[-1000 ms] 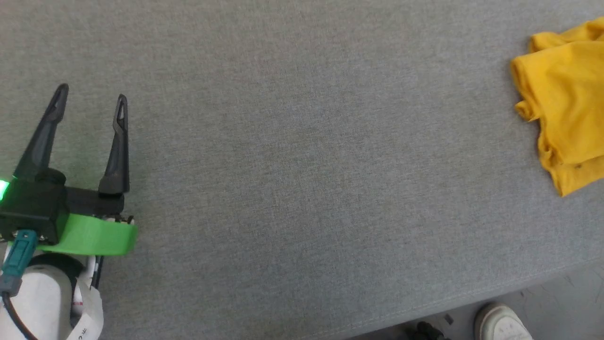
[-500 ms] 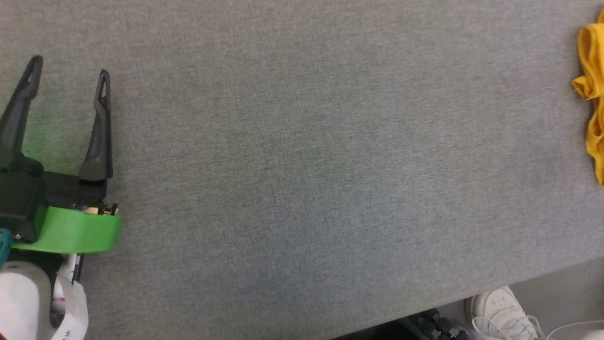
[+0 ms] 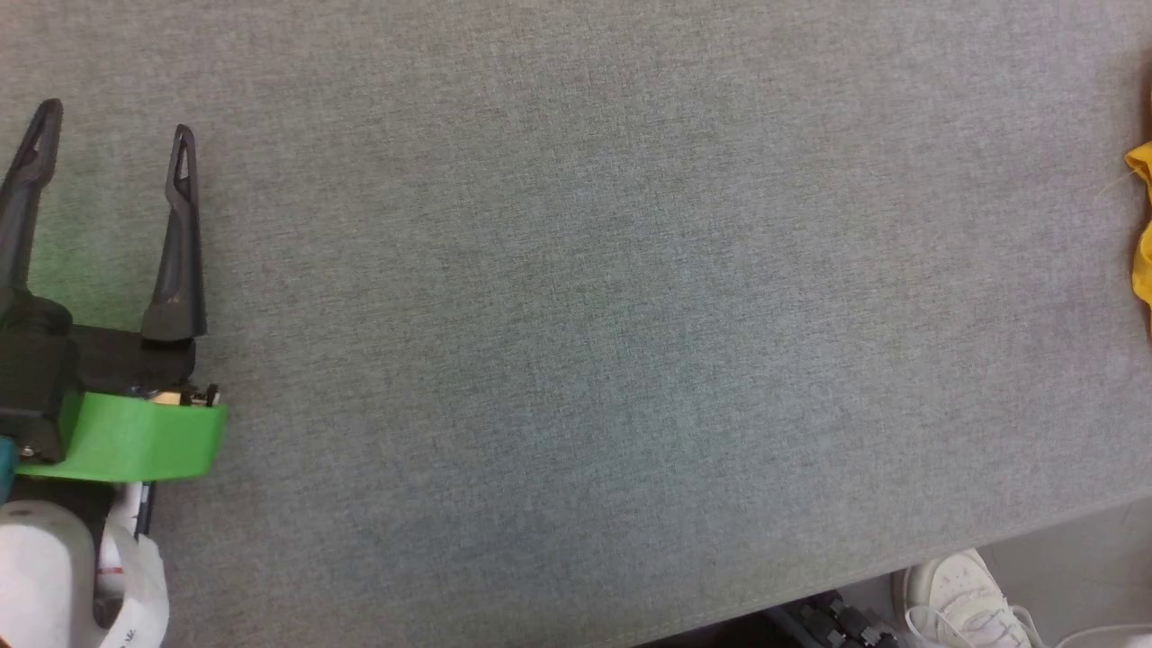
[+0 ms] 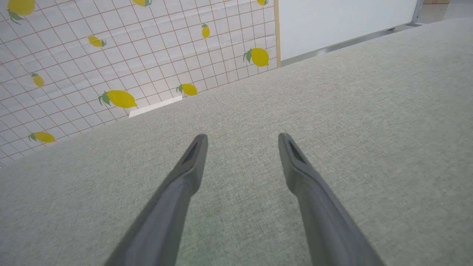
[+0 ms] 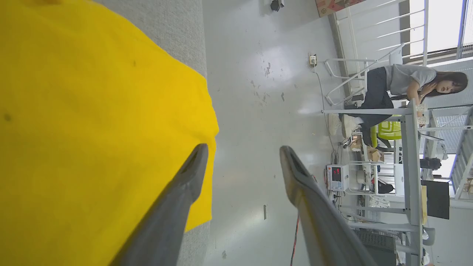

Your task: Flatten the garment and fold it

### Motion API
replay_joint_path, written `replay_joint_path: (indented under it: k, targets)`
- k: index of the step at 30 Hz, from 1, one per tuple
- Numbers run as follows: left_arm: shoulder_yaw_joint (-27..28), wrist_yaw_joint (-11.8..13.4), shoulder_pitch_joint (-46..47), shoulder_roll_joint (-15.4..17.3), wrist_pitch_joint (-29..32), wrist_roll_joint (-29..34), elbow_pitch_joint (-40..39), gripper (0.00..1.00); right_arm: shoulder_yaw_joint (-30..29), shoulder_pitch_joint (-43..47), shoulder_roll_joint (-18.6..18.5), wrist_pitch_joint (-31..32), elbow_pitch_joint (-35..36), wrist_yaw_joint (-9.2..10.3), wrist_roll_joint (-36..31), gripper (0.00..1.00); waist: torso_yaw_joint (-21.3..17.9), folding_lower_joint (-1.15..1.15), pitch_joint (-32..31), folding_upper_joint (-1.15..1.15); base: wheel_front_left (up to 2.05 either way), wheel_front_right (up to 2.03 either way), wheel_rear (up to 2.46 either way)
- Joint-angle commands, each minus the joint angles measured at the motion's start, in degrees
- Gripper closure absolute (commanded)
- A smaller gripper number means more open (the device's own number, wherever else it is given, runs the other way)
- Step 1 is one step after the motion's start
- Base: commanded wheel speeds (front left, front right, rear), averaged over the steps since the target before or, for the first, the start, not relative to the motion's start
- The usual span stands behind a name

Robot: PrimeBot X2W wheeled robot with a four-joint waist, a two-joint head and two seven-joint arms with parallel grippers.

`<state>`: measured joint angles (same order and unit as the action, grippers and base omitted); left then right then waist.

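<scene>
A sliver of the yellow garment (image 3: 1142,234) shows at the far right edge of the head view, lying on the grey table (image 3: 576,297). In the right wrist view the garment (image 5: 92,129) spreads wide and plain yellow, reaching the table's edge. My right gripper (image 5: 242,149) is open there; its one finger lies over the yellow cloth, the other over the floor beyond, and nothing is between them. My left gripper (image 3: 112,135) stands open at the far left above bare table, far from the garment. The left gripper (image 4: 242,140) holds nothing.
A white shoe (image 3: 963,603) stands on the floor by the table's near edge. A lemon-print wall (image 4: 111,55) rises behind the table. Beyond the table's edge, a person (image 5: 399,85) sits by workbenches and equipment across the pale floor (image 5: 258,111).
In the head view the garment has slid almost out at the right. The left gripper stays open.
</scene>
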<state>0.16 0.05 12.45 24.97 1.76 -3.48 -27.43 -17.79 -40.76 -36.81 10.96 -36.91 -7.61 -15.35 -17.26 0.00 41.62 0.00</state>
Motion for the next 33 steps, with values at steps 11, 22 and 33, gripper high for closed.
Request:
replay_joint_path:
  k: [11, 22, 33]
  targets:
    - [-3.1, 2.0, -0.7, -4.8, -6.1, -1.8, 7.4, 0.00, -5.9, 1.9, 3.7, -6.7, -3.2, 0.12, 0.2, 0.00, 4.2, 0.00, -8.1, 0.00, 0.00, 0.00, 0.00]
    - [-6.0, 2.8, -4.4, -11.6, -12.5, -7.3, 17.6, 0.00, -7.3, 7.5, 13.2, -18.5, 0.0, 0.12, 8.2, 0.00, 9.5, 0.00, -22.6, 0.00, 0.00, 0.00, 0.00]
    - [-6.6, 3.3, -8.3, -14.0, -14.6, -9.5, 20.9, 0.00, -0.3, 18.0, 23.9, -17.5, 18.2, 0.12, 14.6, 0.00, 12.9, 0.00, -30.8, 0.00, 0.00, 0.00, 0.00]
